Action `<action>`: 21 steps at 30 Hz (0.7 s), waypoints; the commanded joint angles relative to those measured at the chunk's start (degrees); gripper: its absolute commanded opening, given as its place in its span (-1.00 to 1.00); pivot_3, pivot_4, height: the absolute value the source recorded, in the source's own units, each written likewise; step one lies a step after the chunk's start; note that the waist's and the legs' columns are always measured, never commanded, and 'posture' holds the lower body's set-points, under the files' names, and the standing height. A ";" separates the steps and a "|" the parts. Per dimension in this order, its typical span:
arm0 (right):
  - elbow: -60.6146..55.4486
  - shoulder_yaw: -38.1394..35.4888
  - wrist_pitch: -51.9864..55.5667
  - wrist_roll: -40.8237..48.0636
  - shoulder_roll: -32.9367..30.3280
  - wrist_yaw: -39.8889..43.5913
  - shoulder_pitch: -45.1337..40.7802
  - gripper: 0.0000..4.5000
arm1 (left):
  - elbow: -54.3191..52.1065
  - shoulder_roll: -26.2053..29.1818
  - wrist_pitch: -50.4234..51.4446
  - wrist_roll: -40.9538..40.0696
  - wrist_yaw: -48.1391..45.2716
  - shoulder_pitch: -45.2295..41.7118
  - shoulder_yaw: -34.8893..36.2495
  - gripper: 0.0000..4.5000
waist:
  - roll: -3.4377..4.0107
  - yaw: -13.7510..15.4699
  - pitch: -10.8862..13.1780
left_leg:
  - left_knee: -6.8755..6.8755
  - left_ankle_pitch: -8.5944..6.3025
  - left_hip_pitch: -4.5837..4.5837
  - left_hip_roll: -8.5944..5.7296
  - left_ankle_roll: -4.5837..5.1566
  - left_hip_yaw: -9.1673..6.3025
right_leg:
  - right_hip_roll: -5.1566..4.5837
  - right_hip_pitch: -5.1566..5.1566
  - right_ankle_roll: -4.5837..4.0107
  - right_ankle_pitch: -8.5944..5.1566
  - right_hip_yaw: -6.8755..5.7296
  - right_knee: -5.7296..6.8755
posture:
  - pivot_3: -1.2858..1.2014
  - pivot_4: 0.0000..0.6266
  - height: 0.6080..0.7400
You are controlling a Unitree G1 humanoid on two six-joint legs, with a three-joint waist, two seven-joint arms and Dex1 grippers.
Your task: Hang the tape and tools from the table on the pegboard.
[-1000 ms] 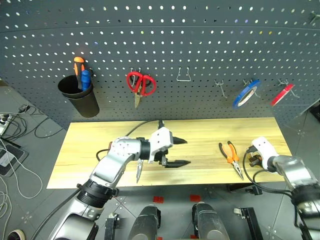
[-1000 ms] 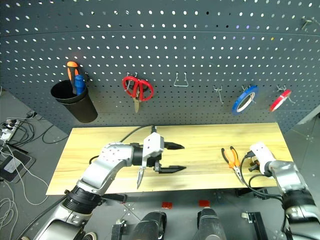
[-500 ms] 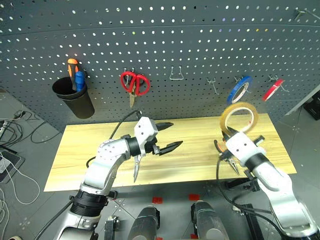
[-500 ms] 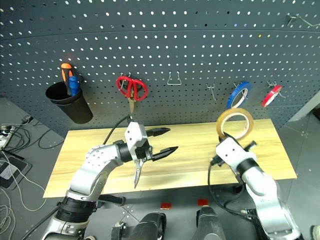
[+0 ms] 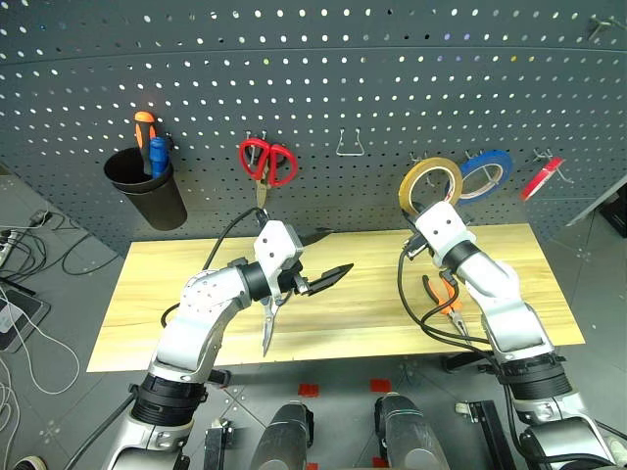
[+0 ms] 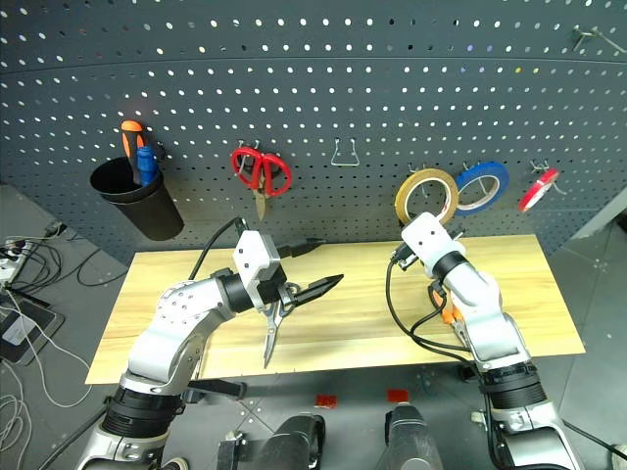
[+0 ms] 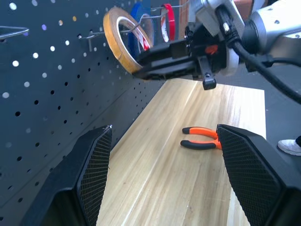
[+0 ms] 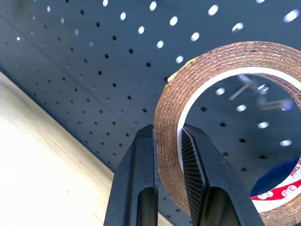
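My right gripper (image 8: pixel 168 132) is shut on the wall of the yellow-tan tape (image 5: pixel 431 181), holding the ring upright against the pegboard (image 5: pixel 343 59) beside the blue roll. A thin hook (image 8: pixel 244 87) shows through the ring; whether the tape rests on it I cannot tell. My left gripper (image 5: pixel 333 252) stands open over the middle of the table (image 5: pixel 362 294), nothing between its fingers. Steel scissors (image 5: pixel 267 328) with dark handles lie on the table under that hand. The orange-and-black pliers (image 5: pixel 446 299) lie on the table below my right arm.
On the pegboard hang red-handled scissors (image 5: pixel 266 162), a blue roll (image 5: pixel 487 171), a red roll (image 5: pixel 545 176) and a bare wire hook (image 5: pixel 351 145). A black cup (image 5: pixel 147 191) at the left holds orange- and blue-handled tools. Cables lie on the floor at the left.
My right arm rose from the table's right end and swung left, carrying the tape up to the pegboard. The left hand lifted a little and turned; the scissors still lie under it.
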 commanded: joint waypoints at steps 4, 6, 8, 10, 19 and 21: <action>-12.73 -3.18 11.38 1.90 0.31 -0.23 12.60 0.35 | 2.72 4.39 -5.17 2.31 -2.64 -0.06 0.71 0.67 | 0.01 0.20 0.00 | -0.02 0.00 0.01 0.01 0.00 -0.04 | 0.01 -0.01 0.00 0.00 -0.02 0.03 | -0.01 -0.28 1.00; -16.96 -3.23 20.94 1.64 0.84 -0.50 17.02 0.62 | 3.86 6.28 -5.02 1.07 -5.24 0.26 0.76 0.67 | 0.01 0.16 -0.01 | -0.02 0.00 0.01 0.01 0.00 -0.03 | 0.02 -0.02 0.00 0.00 0.01 0.06 | -0.02 -0.27 1.00; -20.11 -2.44 29.49 0.23 1.31 -1.29 19.13 0.91 | 4.87 8.05 -4.77 0.31 -7.73 0.53 0.55 0.67 | 0.02 0.06 -0.01 | 0.00 0.00 0.00 0.00 0.01 -0.02 | 0.01 -0.02 0.00 0.00 0.04 0.07 | -0.02 -0.27 1.00; -21.78 -2.43 36.67 0.17 3.12 -2.64 19.12 0.98 | 6.12 9.67 -4.98 0.50 -10.01 0.68 0.03 0.67 | 0.05 -0.27 -0.02 | 0.00 0.00 0.02 -0.01 0.02 -0.01 | 0.00 -0.02 -0.01 0.00 0.06 0.09 | -0.03 -0.27 1.00; -6.72 -5.57 49.03 2.11 7.58 -6.34 10.86 0.98 | 9.36 10.07 -7.48 2.80 -13.38 -1.26 -2.89 0.67 | 0.05 -0.21 -0.04 | -0.02 0.00 0.02 -0.05 0.02 0.00 | -0.03 -0.04 -0.01 0.00 0.04 0.07 | -0.03 -0.30 1.00; -3.12 -5.62 48.20 2.17 6.85 -6.34 9.39 0.98 | 9.39 10.09 -7.83 3.16 -13.60 -1.28 -3.29 0.67 | 0.05 -0.20 -0.04 | -0.02 0.00 0.02 -0.05 0.02 0.00 | -0.03 -0.04 -0.01 0.00 0.03 0.08 | -0.03 -0.30 1.00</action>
